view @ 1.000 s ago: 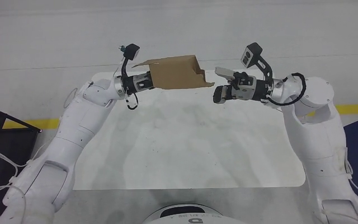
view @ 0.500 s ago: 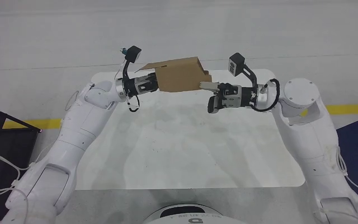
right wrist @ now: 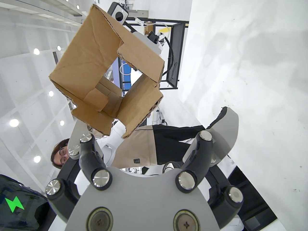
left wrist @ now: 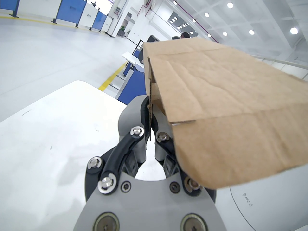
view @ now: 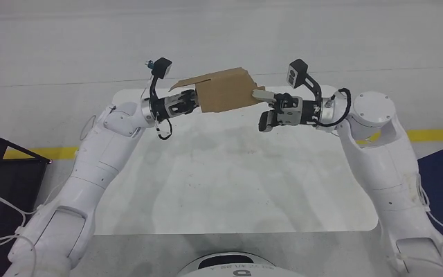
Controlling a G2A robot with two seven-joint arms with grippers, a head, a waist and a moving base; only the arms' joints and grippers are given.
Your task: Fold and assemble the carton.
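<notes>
A brown cardboard carton (view: 225, 90) hangs in the air over the far edge of the white table (view: 228, 187). My left gripper (view: 192, 102) is shut on a wall edge at its left end; in the left wrist view the fingers (left wrist: 142, 118) pinch that cardboard edge, and the carton (left wrist: 216, 102) stretches away from them. My right gripper (view: 266, 109) stands open at the carton's right end, with its upper finger touching a flap there. In the right wrist view the carton (right wrist: 89, 56) shows its open end with loose flaps, just beyond my right gripper (right wrist: 154, 126).
The table top (left wrist: 48, 126) below both arms is bare. A black frame (view: 17, 163) stands on the floor off the table's left side. A yellow floor line (view: 429, 133) runs behind the right arm.
My right gripper has come in leftward from beside the carton to its right end, and one finger now meets the flap. The left gripper has carried the carton slightly to the right.
</notes>
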